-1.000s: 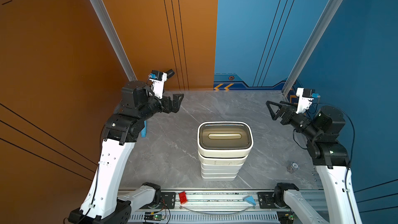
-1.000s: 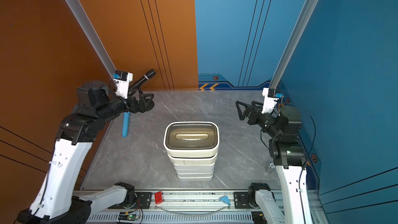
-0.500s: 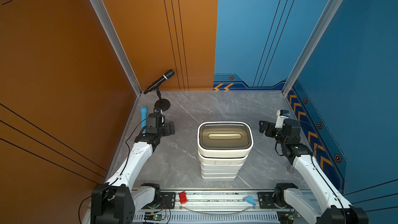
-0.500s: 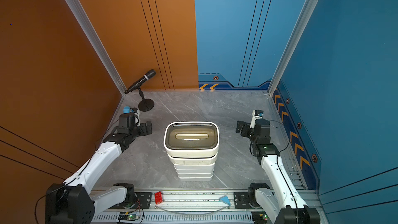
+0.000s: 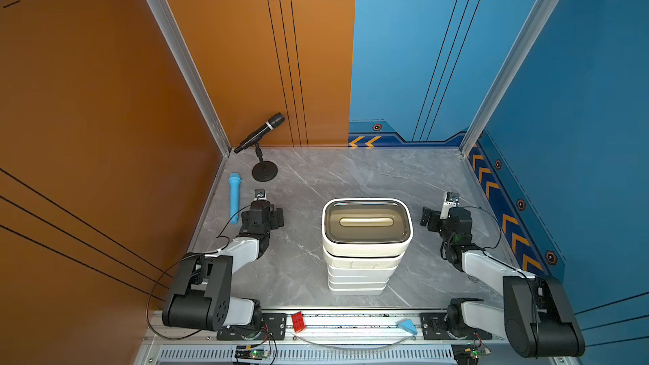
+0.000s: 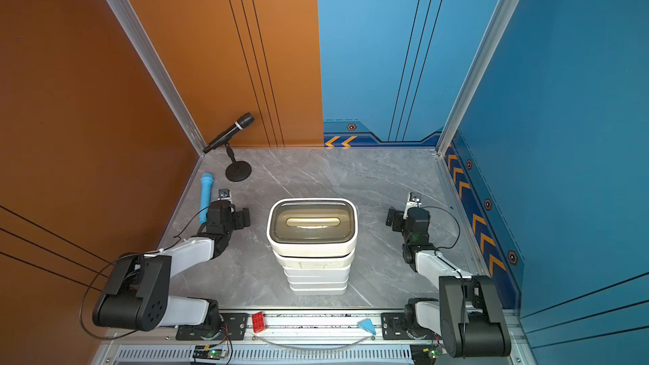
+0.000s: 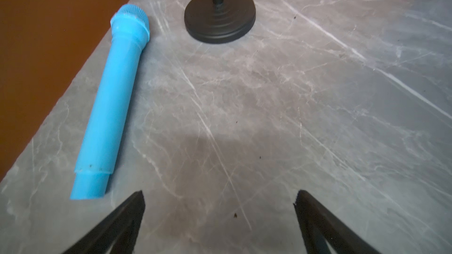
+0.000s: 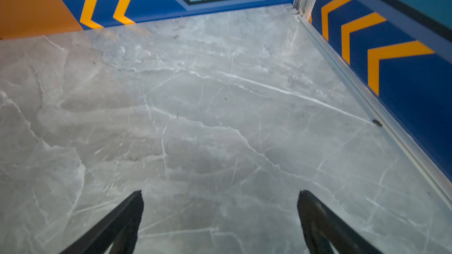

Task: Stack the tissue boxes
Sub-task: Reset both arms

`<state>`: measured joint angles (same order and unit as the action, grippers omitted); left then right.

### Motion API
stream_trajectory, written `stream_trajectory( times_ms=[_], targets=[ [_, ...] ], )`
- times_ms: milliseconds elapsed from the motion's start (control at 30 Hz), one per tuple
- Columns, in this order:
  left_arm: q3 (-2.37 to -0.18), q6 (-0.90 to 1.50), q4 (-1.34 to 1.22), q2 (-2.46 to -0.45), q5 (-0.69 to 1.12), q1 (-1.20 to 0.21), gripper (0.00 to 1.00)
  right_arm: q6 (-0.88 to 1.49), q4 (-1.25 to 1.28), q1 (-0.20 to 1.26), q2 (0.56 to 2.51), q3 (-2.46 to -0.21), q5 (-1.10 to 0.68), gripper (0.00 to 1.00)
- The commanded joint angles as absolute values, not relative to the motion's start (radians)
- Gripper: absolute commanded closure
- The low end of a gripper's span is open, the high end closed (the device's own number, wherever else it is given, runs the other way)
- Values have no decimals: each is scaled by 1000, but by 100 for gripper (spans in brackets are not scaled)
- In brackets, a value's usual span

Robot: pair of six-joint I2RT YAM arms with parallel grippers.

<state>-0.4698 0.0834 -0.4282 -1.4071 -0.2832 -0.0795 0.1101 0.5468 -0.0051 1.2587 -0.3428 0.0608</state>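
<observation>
Far left in my top views, a blue microphone point(image 5: 234, 201) lies flat along the left edge of the grey marble table point(image 5: 316, 177). Just beyond it, in the upper left corner of the tabletop, a black microphone point(image 5: 261, 130) tilts on its round stand point(image 5: 264, 172). Next comes the left gripper point(image 5: 277, 218), low over the table, near the blue microphone's tail end but apart from it. My left wrist view shows its fingers point(image 7: 127, 216) spread wide over bare marble. Below, on the front rail point(image 5: 351, 321), sits a small red block point(image 5: 297, 321). In the centre of both top views the tissue boxes point(image 5: 363, 258) stand as one upright stack. On top is a rounded box with a dark brown see-through lid point(image 5: 367, 222) and an oval slot, under it another rounded one, then slimmer white ones. A blue wedge point(image 5: 407, 326) rests on the rail at the stack's lower right. At right, the right gripper point(image 5: 429, 218) sits well clear of the stack, fingers point(image 8: 318, 216) wide apart, holding nothing.
</observation>
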Motion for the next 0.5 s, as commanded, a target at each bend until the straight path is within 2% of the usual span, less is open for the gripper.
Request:
stream_trajectory(
  times_ms=[0,200,267,367,467],
  targets=[
    [-492,-20,-596,-1449,-253,-84,2,82,747,-30,1311,-327,-1,0],
    [-313,31,-1050,-1562,-111,6,2,50,1104,-2,1557,-281,-18,0],
    [-327,33,-1026,-1564,-102,8,2,14,916,18,1510,-333,-8,0],
    [-378,5,-928,-1563,-114,-12,2,56,895,-28,1536,-370,-72,0],
    [-376,-17,-927,-1562,-151,-44,2,37,888,10,1536,-373,11,0]
  ],
)
